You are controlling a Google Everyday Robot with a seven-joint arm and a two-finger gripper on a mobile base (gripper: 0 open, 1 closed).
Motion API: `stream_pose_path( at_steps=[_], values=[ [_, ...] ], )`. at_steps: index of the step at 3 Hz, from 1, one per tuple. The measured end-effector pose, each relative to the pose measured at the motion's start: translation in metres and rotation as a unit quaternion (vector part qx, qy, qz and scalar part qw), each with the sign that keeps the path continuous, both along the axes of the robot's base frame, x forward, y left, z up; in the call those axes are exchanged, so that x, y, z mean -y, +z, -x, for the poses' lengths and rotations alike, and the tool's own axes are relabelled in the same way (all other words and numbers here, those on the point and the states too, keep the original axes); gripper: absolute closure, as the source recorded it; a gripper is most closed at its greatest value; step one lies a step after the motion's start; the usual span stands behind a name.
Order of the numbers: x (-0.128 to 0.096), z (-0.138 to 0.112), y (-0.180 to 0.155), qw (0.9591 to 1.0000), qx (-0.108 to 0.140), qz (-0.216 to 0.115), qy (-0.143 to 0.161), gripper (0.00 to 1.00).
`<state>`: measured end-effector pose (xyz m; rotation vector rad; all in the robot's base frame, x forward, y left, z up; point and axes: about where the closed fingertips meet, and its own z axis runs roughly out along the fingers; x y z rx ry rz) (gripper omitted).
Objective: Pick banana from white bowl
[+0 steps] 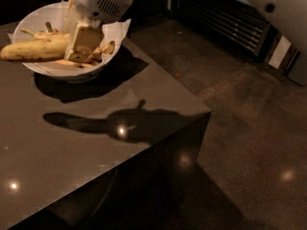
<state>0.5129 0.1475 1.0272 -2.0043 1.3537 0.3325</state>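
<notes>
A glossy dark-brown stone counter (72,176) fills the left side, its corner jutting right. Small bright light spots gleam on its top and dark front. A mottled brown stone floor (249,123) spreads beside it. A dark slatted grille (220,20) lines the back.

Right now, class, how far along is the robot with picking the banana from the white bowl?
Done: the approach and the grasp. The hand is raised above the white bowl, at the right end of the banana. In hand: the lift. Left: moving the banana clear of the bowl. The banana is held raised over the bowl, its left tip past the rim, above smaller bananas.
</notes>
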Motion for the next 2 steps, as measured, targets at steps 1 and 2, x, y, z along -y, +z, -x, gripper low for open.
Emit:
stream_pose_path(
  at_steps=[1, 2],
  values=[
    [-0.0005, 0.0028, -0.0053, 1.0000, -0.003, 0.004, 0.001, 1.00],
    [-0.0005, 0.0028, -0.0051, 1.0000, -0.002, 0.004, 0.001, 1.00]
  ],
)
